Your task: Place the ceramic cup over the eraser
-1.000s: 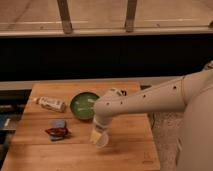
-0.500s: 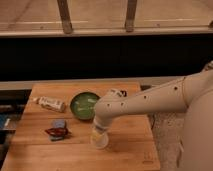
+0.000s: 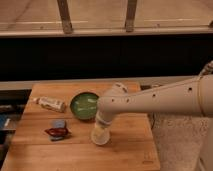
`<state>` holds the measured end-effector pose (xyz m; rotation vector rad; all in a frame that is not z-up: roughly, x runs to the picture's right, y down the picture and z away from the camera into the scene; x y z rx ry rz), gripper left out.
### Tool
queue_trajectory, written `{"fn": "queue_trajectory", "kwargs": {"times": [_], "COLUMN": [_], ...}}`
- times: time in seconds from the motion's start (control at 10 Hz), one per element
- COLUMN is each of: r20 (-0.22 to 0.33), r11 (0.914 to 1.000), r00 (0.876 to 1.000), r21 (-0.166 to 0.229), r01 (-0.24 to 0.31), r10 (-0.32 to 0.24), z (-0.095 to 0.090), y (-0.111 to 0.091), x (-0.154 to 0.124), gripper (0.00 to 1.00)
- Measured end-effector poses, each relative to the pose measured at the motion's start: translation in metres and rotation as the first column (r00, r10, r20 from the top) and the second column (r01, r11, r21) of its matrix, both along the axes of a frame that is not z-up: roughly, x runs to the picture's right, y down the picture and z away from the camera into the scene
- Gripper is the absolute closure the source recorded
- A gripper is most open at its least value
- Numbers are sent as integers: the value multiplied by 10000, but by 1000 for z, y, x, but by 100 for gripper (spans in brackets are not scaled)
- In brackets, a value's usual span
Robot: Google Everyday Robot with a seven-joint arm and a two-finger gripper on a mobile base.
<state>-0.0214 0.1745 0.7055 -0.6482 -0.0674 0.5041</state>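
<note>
The ceramic cup point(image 3: 99, 137), small, white and tapered, stands on the wooden table point(image 3: 125, 150) just in front of the green bowl. My gripper point(image 3: 102, 124) reaches in from the right above the table and is shut. The wrist hides the upper part of the cup. The eraser does not show in this view.
A green round bowl point(image 3: 83, 105) sits just behind the cup. A white bottle point(image 3: 50, 104) lies at the left. A blue-grey square piece point(image 3: 59, 123) and a red, dark object point(image 3: 56, 132) lie at the front left. The table's right edge is close to my arm point(image 3: 165, 100).
The gripper has closed. The cup has hardly shifted, and the arm has risen a little.
</note>
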Motion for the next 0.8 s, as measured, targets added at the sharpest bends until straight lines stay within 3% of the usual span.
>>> {"fn": "queue_trajectory", "kwargs": {"times": [0.4, 0.5, 0.8], "r20": [-554, -766, -1198], "r11": [9916, 9849, 9660], "r00": [9973, 9944, 9861], "r21": [1224, 1628, 2448], "r01": [-409, -595, -831], "r10": [480, 728, 1152], "z": [-36, -47, -68], "y": [-88, -120, -191], "x": [39, 56, 85], "gripper": [100, 100, 100]}}
